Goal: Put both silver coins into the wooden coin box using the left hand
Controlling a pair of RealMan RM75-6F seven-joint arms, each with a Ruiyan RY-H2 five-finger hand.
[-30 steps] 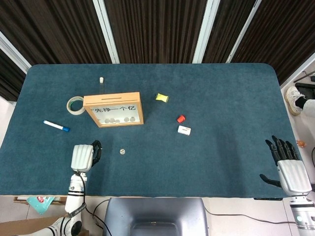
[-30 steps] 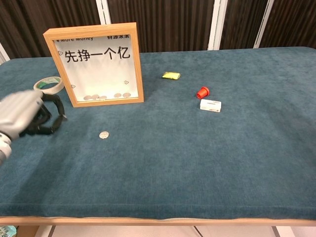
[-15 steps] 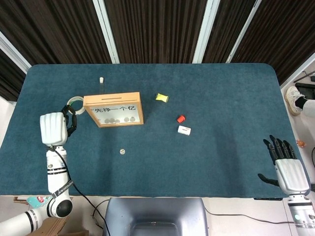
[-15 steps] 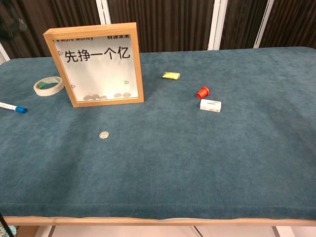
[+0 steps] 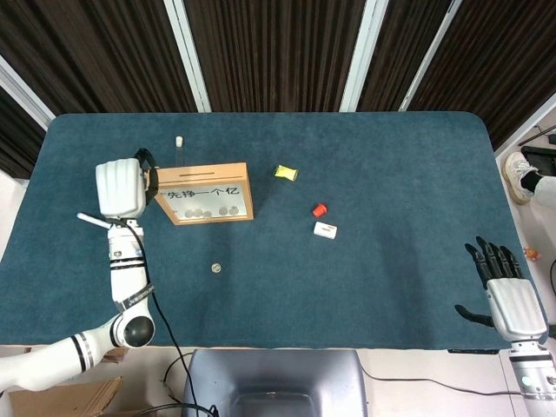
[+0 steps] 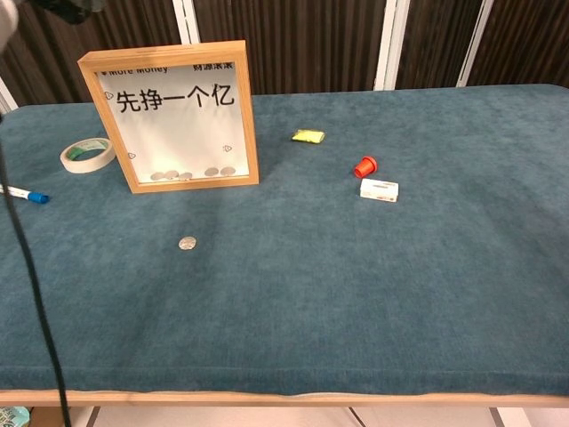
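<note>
The wooden coin box (image 5: pixel 201 193) stands upright left of the table's middle, with several coins lying inside at its bottom (image 6: pixel 173 116). One silver coin (image 5: pixel 216 268) lies on the cloth in front of the box (image 6: pixel 187 243). My left hand (image 5: pixel 122 187) is raised beside the box's left end, back toward the camera and fingers curled in. Whatever is between the fingers is hidden. My right hand (image 5: pixel 512 300) hangs over the table's front right corner with its fingers spread and nothing in it.
A tape roll (image 6: pixel 88 154) and a blue-capped marker (image 6: pixel 22 193) lie left of the box. A yellow object (image 5: pixel 286 172), a red cap (image 5: pixel 320 209) and a small white box (image 5: pixel 326 229) lie right of it. The left arm's cable (image 6: pixel 27 267) hangs along the chest view's left edge.
My left hand rose from the cloth left of the coin and travelled back to the box's left end. The coin on the table stayed put. The right hand barely shifted.
</note>
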